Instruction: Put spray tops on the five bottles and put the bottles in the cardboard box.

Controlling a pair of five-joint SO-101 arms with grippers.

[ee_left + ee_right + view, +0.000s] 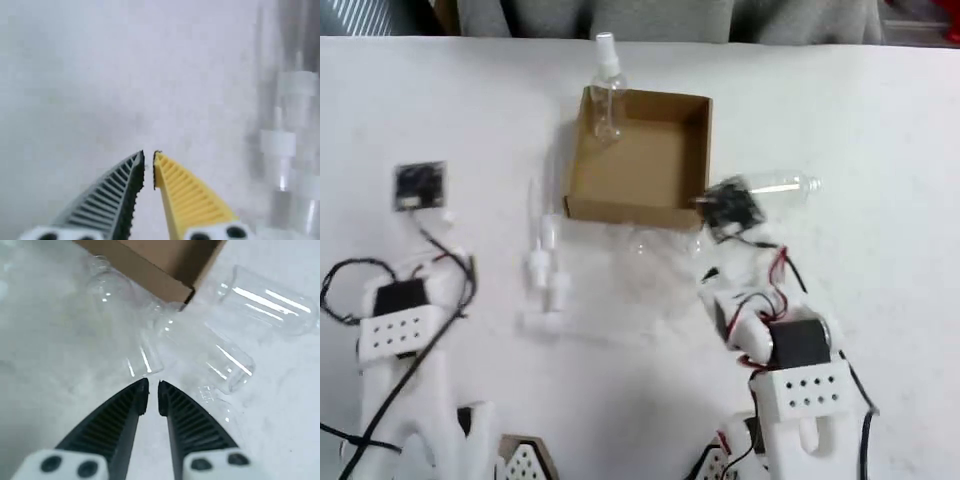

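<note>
I see clear bottles beside the cardboard box (edges hard to trace); left claw and right claw clenched, empty.

You had bright, even light whitening the table; glare streaked the clear bottles, shadows were faint.
</note>
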